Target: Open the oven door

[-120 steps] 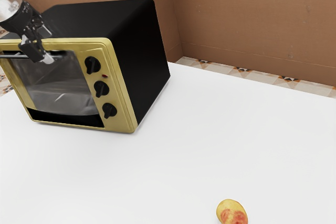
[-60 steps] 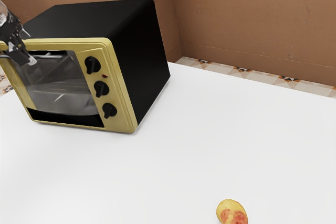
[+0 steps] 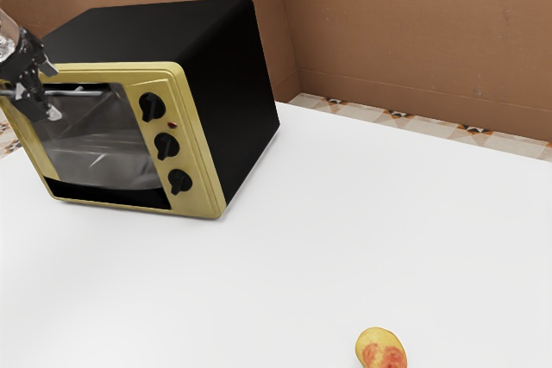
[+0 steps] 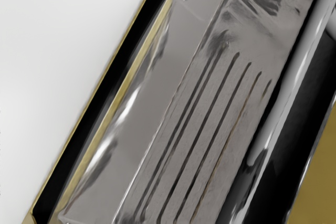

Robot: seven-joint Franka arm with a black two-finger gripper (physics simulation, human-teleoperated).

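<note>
I am facing the oven door (image 3: 99,140), which is standing nearly upright in the gold front of the black oven (image 3: 228,92). Its see-through greyish pane is showing the interior, and 1 shiny bar handle (image 3: 79,91) is running along its top.

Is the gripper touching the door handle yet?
Cannot tell. In the exterior view the gripper overlaps the handle, but neither contact nor a gap is clear there.

Black tool (image 3: 45,90), silvery-white arm segment (image 3: 7,39).
</note>
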